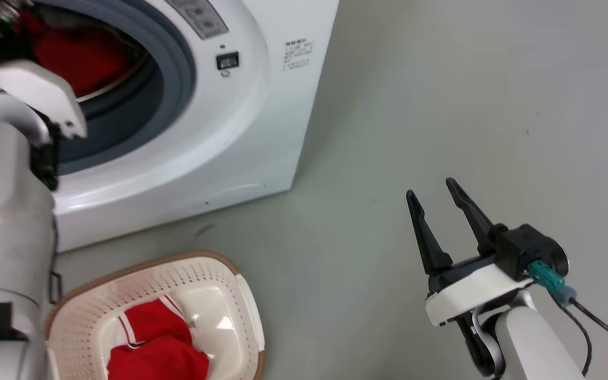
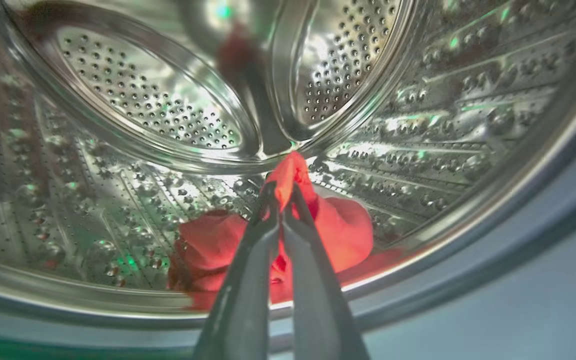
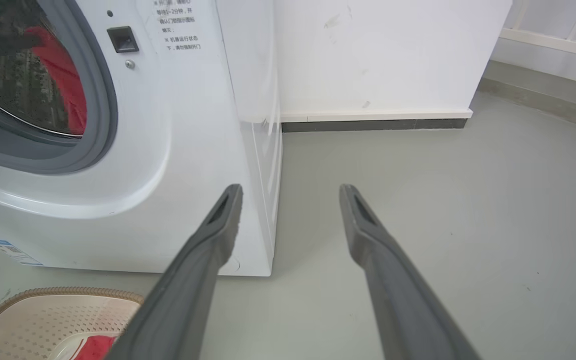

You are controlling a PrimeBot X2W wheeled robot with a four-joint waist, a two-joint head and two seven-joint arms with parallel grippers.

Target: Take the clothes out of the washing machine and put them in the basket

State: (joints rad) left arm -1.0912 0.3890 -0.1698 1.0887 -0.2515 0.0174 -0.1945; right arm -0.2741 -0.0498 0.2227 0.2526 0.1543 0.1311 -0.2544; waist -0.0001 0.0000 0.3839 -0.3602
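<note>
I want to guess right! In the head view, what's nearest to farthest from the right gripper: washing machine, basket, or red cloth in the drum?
From the right gripper:
1. washing machine, corner just left.
2. basket, lower left.
3. red cloth, far upper left, inside the machine.

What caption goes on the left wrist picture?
Left pincer pinching red cloth inside the shiny drum.

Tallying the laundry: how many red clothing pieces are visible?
2. One red piece lies in the basket; the other red piece is in the washing machine's drum, pinched by the left gripper. More may lie hidden underneath.
</note>
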